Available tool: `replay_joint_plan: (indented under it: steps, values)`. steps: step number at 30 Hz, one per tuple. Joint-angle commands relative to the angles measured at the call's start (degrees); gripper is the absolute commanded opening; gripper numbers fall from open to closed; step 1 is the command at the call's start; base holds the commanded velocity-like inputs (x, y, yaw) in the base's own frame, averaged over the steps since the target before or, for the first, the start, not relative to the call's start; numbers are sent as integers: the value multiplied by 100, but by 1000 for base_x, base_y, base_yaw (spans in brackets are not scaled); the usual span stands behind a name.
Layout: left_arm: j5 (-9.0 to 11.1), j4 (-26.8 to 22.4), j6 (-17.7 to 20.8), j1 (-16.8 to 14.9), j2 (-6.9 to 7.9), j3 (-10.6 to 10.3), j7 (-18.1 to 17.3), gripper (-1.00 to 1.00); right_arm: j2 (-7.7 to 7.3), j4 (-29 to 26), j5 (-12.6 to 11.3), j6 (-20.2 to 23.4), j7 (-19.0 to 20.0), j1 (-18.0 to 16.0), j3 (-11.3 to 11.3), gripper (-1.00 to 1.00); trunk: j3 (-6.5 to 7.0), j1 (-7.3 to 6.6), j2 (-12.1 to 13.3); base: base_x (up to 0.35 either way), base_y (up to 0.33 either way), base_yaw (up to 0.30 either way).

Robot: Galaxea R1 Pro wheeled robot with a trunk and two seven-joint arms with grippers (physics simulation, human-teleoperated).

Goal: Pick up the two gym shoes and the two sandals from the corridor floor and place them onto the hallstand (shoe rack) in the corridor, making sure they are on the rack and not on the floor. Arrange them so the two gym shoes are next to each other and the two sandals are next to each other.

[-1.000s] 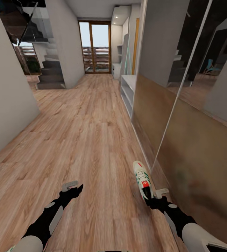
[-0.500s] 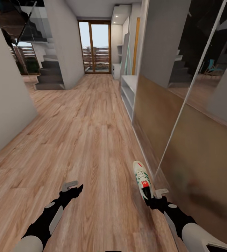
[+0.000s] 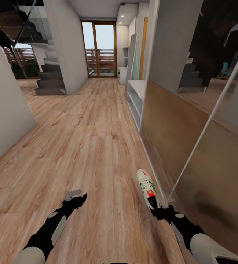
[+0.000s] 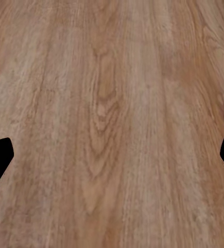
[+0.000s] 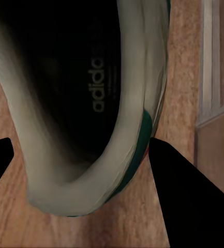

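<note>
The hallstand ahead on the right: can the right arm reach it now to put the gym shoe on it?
Probably not yet. The hallstand stands well down the corridor beyond the glass wardrobe, while the right gripper holds the gym shoe close to the robot. The floor between looks free to drive along.

Grained wood-plank corridor floor (image 3: 93, 146), matt

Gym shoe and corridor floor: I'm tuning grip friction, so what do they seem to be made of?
The white gym shoe with green stripes, held in the right end effector, looks like smooth matte leather or synthetic; its collar looks softly padded. The light-brown plank floor looks like wood-grain laminate with a low sheen.
</note>
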Motion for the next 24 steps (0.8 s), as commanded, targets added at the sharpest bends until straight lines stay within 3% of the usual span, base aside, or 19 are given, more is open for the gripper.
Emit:
replay_joint_plan:
  steps: [1,24]
  values:
    - [0,0,0,0,0,0,1,100,0,-1,-9,1,-10,0,11,-100,0,0,0,346,0,0]
    - [0,-1,0,0,0,0,-2,100,0,-1,-9,1,-10,0,36,-100,0,0,0,346,0,0]
